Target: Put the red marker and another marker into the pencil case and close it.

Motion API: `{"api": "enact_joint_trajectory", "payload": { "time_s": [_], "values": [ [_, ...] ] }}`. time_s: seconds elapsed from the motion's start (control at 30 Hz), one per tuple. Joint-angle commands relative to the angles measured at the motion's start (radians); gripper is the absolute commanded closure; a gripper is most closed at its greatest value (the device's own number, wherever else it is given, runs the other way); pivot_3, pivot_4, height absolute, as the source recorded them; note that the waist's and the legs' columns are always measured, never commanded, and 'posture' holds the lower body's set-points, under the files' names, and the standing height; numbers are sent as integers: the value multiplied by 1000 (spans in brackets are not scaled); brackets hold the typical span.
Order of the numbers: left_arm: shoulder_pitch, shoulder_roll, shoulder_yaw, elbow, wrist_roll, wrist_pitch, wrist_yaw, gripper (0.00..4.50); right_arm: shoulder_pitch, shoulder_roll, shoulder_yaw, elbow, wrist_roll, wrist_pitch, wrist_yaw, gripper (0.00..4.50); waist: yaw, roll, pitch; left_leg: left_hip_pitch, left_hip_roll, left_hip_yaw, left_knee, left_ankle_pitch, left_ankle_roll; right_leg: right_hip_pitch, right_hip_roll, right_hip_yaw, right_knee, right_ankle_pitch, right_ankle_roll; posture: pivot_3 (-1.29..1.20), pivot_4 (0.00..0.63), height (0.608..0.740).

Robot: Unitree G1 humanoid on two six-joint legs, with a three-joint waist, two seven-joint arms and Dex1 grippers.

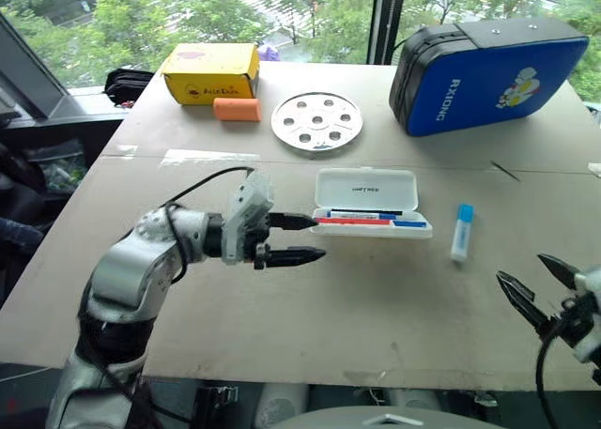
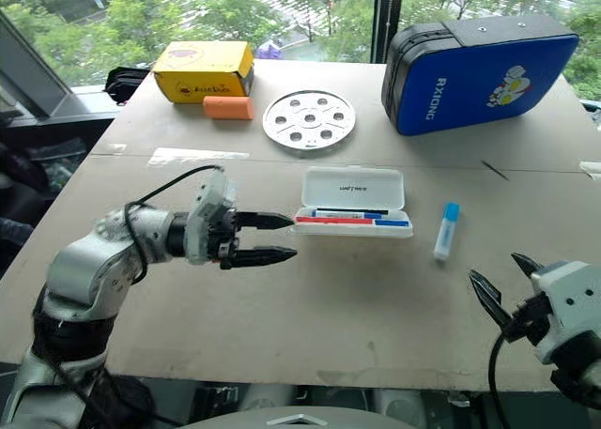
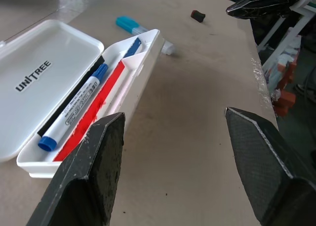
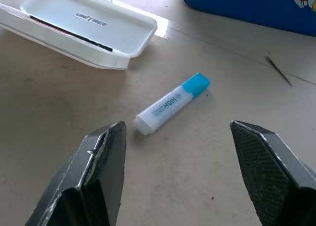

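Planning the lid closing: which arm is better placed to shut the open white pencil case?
Left. The left gripper, open, sits beside the white plastic pencil case; the right gripper hangs nearer the table edge.

Looks like a robot test room or lab bench set by a big window. Trees [image 1: 188, 7] and greenery outside the glass, seen from above, so an upper floor. A dark window post [image 1: 383, 21] splits the panes.

The surface [image 1: 376, 307] is bare, scuffed board in two sheets, with a seam across it and clear tape [image 1: 208, 156] stuck over the join. Loose props sit on it: a yellow cardboard box [image 1: 208, 72], an orange block [image 1: 237, 109], a round metal disc with holes [image 1: 316, 121], a blue-and-black bag [image 1: 488, 72].

In the left wrist view, metal frame legs [image 3: 276, 33] and clutter stand beyond the board's edge.
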Motion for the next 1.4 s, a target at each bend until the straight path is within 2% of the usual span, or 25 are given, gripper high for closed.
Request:
{"api": "enact_joint_trajectory", "payload": {
  "time_s": [0.03,0.13,0.27,0.43,0.53,0.6,0.77,0.83,0.93,0.97,1.0,1.13,1.2,1.23,1.3,1.37,1.4],
  "values": [
    [84,11,80,-135,-88,-20,37,1267,-105,-21,87,-40,2,133,-90,1159,5,1,0,0,0,-1,0,0,0,0,-1,0,0,0,0,0,150,740],
    [74,8,113,-148,-146,28,114,1267,-185,-27,118,-35,44,176,-84,1159,17,1,0,0,0,-3,0,0,0,0,1,-1,0,0,0,0,150,740],
    [66,20,124,-172,-229,78,168,1267,-213,-68,127,37,75,195,-7,1159,15,1,-1,-1,-2,-2,0,0,0,1,0,-2,0,0,0,0,150,740],
    [56,63,165,-192,-354,108,177,1267,-441,-87,133,168,121,430,-119,1159,-6,0,0,0,-2,0,0,0,0,1,0,-1,0,0,0,0,150,740],
    [53,85,185,-198,-397,113,206,1267,-546,-37,173,211,124,530,-186,1159,-8,1,0,1,-2,-2,-1,0,0,0,2,-2,1,0,0,0,150,740],
    [63,100,191,-213,-410,115,229,1267,-619,35,207,236,121,606,-256,1159,-10,1,0,0,-1,-3,-1,0,0,0,3,-3,1,0,0,0,150,740],
    [81,122,201,-241,-448,113,284,1267,-782,182,269,305,17,731,-442,1159,-11,1,0,-1,-1,-2,-1,0,0,-1,2,-2,1,0,0,0,150,740],
    [91,125,208,-249,-466,111,303,1267,-823,234,277,336,-17,783,-491,1159,-11,1,0,-1,-1,-2,-1,0,0,-1,2,-1,1,0,0,0,150,740],
    [105,146,227,-260,-493,106,315,1267,-822,244,328,359,-86,816,-534,1159,-8,1,0,-1,-2,-2,-1,0,0,-1,1,-2,1,0,0,0,150,740],
    [114,156,234,-260,-492,99,309,1167,-814,238,352,347,-101,823,-541,1660,-8,0,-1,-1,-2,-3,-1,0,0,-1,1,-3,0,0,0,0,150,740],
    [122,164,239,-258,-491,93,304,1167,-805,238,359,332,-104,835,-537,1845,-9,0,-1,-1,-2,-2,-1,0,0,-1,1,-2,0,0,0,0,150,740],
    [138,175,243,-252,-487,76,303,1167,-774,218,347,290,-101,863,-498,3724,-5,0,-1,-1,-2,-3,-1,0,0,-1,1,-3,0,0,0,0,150,740],
    [155,176,248,-257,-487,68,305,1167,-754,144,348,271,-100,834,-448,3842,-3,0,-1,-1,-3,-3,-1,0,0,0,0,-3,0,0,0,0,150,740],
    [166,176,251,-260,-483,63,304,1167,-752,60,339,261,-77,749,-343,3842,-2,0,-1,-1,-4,-3,-2,0,0,0,0,-3,0,0,0,0,150,740],
    [195,176,258,-267,-463,46,303,1167,-751,-39,328,257,-49,638,-215,3842,-3,2,0,-1,-6,-2,-2,0,0,0,-2,-3,-1,0,0,0,150,740],
    [241,166,259,-282,-383,-2,333,1167,-823,-139,298,287,29,603,-58,3842,-14,2,1,-1,-6,0,-2,0,1,-1,-2,0,-1,0,1,0,150,740],
    [265,126,263,-276,-358,-75,298,1167,-914,-206,322,329,58,572,45,3842,-28,4,2,0,-6,0,-2,0,1,-1,-2,0,-1,0,1,0,150,740]
  ]
}}
